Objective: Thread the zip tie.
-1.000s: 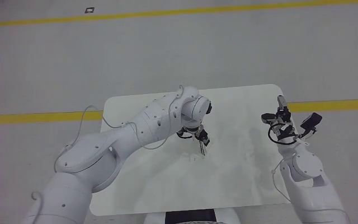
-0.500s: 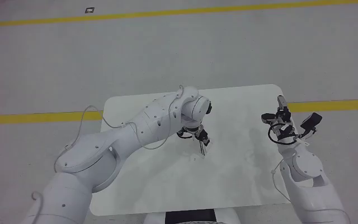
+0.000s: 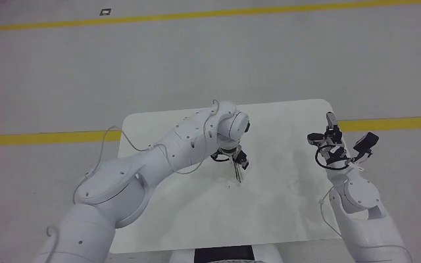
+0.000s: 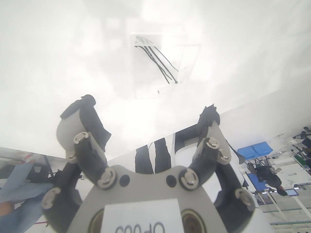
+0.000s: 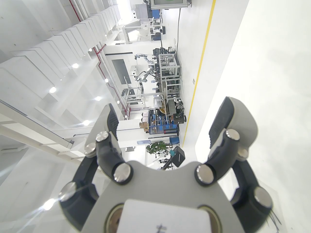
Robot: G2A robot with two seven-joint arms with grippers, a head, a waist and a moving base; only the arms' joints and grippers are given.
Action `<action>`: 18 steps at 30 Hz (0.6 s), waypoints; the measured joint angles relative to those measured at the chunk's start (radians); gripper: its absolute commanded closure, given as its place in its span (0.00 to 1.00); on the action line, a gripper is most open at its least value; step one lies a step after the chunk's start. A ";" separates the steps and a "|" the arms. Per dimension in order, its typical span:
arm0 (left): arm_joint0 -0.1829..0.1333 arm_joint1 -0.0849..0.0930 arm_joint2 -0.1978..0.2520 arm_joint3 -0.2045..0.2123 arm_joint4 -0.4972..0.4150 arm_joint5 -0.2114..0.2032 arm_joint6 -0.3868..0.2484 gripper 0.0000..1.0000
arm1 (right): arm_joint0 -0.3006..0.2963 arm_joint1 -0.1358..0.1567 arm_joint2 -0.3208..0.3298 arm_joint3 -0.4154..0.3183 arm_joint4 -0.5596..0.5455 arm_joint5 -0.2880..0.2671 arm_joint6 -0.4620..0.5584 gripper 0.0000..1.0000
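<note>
Several black zip ties [image 4: 156, 60] lie bunched inside a flat clear plastic bag [image 4: 187, 56] on the white table [image 3: 283, 210]. In the top view the zip ties [image 3: 237, 173] sit near the table's middle. My left gripper [image 4: 145, 107] hangs open well above the table, a short way from the bundle, with nothing between its fingers. From above, that left gripper [image 3: 233, 158] is right beside the ties. My right gripper [image 5: 170, 112] is open and empty, pointing out at the room. It stays over the table's right edge [image 3: 322, 130], far from the ties.
A tiny dark speck [image 3: 229, 186] lies on the table just in front of the ties. Yellow floor lines [image 3: 197, 14] run behind and beside the table. The table's right half between the arms is bare white surface.
The left arm's elbow and forearm have shifted slightly to the right, with its gripper staying over the zip ties. The right arm has not moved.
</note>
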 measured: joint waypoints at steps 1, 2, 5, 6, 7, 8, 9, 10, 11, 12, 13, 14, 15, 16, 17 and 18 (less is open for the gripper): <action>-0.005 -0.012 0.001 0.020 0.006 0.000 0.000 0.00 | 0.000 0.000 0.000 0.000 0.000 0.000 0.000 0.00; -0.009 -0.022 0.003 0.036 0.008 0.000 0.000 0.00 | 0.000 0.000 0.000 0.000 0.000 0.000 0.000 0.00; -0.019 -0.044 0.009 0.071 0.004 0.000 0.000 0.00 | 0.000 0.000 0.000 0.000 0.000 0.000 0.000 0.00; -0.019 -0.044 0.009 0.072 0.004 0.000 0.000 0.00 | 0.000 0.000 0.000 0.000 0.000 0.000 0.000 0.00; -0.018 -0.044 0.009 0.071 0.004 0.000 0.000 0.00 | 0.000 0.000 0.000 0.000 0.000 0.000 0.000 0.00; -0.018 -0.043 0.009 0.070 0.004 0.000 0.000 0.00 | 0.000 0.000 0.000 0.000 0.000 0.000 0.000 0.00; -0.018 -0.043 0.009 0.070 0.004 0.000 0.000 0.00 | 0.000 0.000 0.000 0.000 0.000 0.000 0.000 0.00; -0.018 -0.043 0.009 0.070 0.004 0.000 0.000 0.00 | 0.000 0.000 0.000 0.000 0.000 0.000 0.000 0.00; -0.018 -0.043 0.009 0.070 0.004 0.000 0.000 0.00 | 0.000 0.000 0.000 0.000 0.000 0.000 0.000 0.00; -0.018 -0.043 0.009 0.070 0.004 0.000 0.000 0.00 | 0.000 0.000 0.000 0.000 0.000 0.000 0.000 0.00; -0.018 -0.043 0.009 0.070 0.004 0.000 0.000 0.00 | 0.000 0.000 0.000 0.000 0.000 0.000 0.000 0.00; -0.018 -0.043 0.009 0.070 0.004 0.000 0.000 0.00 | 0.000 0.000 0.000 0.000 0.000 0.000 0.000 0.00; -0.018 -0.043 0.009 0.070 0.004 0.000 0.000 0.00 | 0.000 0.000 0.000 0.000 0.000 0.000 0.000 0.00; -0.018 -0.043 0.009 0.070 0.004 0.000 0.000 0.00 | 0.000 0.000 0.000 0.000 0.000 0.000 0.000 0.00; -0.018 -0.043 0.009 0.070 0.004 0.000 0.000 0.00 | 0.000 0.000 0.000 0.000 0.000 0.000 0.000 0.00; -0.018 -0.043 0.009 0.070 0.004 0.000 0.000 0.00 | 0.000 0.000 0.000 0.000 0.000 0.000 0.000 0.00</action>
